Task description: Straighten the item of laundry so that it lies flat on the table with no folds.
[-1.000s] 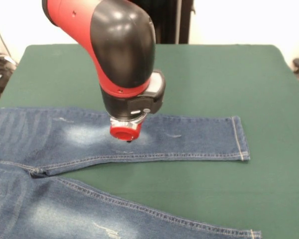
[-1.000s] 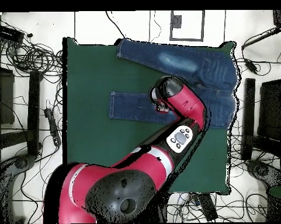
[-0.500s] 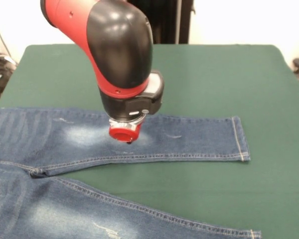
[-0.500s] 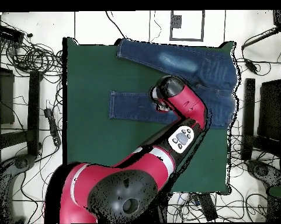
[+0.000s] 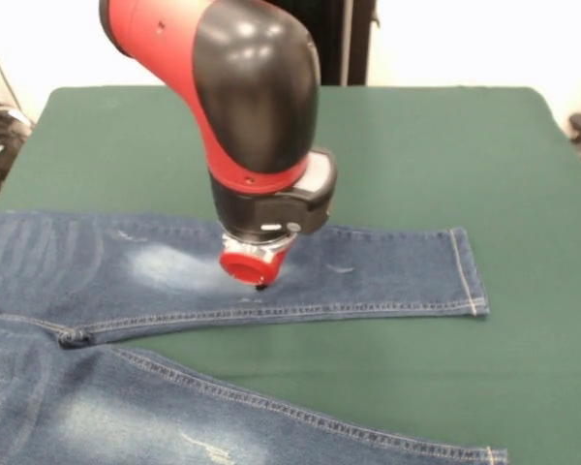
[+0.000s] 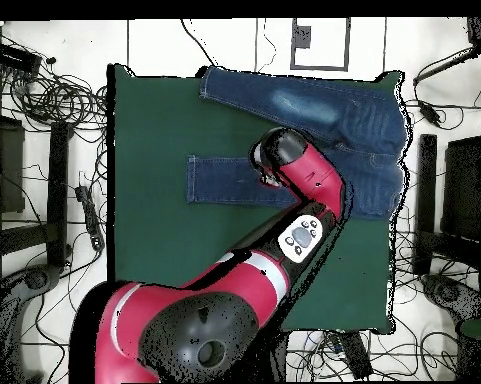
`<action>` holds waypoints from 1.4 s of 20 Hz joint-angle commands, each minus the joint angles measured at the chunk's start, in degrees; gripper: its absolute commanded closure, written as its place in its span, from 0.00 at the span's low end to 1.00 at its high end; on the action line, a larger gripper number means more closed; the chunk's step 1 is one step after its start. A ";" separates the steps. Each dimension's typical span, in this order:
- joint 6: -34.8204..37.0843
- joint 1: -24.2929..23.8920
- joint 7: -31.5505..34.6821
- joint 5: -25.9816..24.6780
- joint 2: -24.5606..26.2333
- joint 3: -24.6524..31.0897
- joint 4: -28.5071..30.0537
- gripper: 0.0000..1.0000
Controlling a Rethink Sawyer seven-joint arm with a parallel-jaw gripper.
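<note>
The item of laundry, a pair of blue jeans (image 5: 387,271), lies spread on the green table (image 5: 416,145). One leg runs from the left edge to a hemmed cuff at the right, and the other leg crosses the bottom of the front view. My gripper (image 5: 257,273) shows only as a red round tip. It points straight down at the far leg, just right of a faded whitish patch, touching the denim or a hair above it. In the overhead view the jeans (image 6: 314,110) lie at the table's top right, and the arm's wrist hides the gripper.
The red and black arm (image 6: 284,230) crosses the table (image 6: 154,130) from the bottom of the overhead view. Cables and stands ring the table on the floor. The waist of the jeans hangs near the table's right edge in the overhead view.
In the front view the gripper has slid a little right along the far leg, toward the cuff, and sits slightly lower. The far leg of the jeans has shifted slightly toward the front and right.
</note>
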 commanded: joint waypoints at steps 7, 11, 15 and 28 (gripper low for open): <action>-14.59 5.84 24.04 11.05 1.96 20.60 1.73 1.00; -16.00 5.54 22.35 11.40 -0.23 22.62 4.41 1.00; -17.87 4.73 18.98 12.07 -2.64 25.16 7.71 1.00; -19.87 0.13 9.84 8.61 -9.58 30.31 16.38 1.00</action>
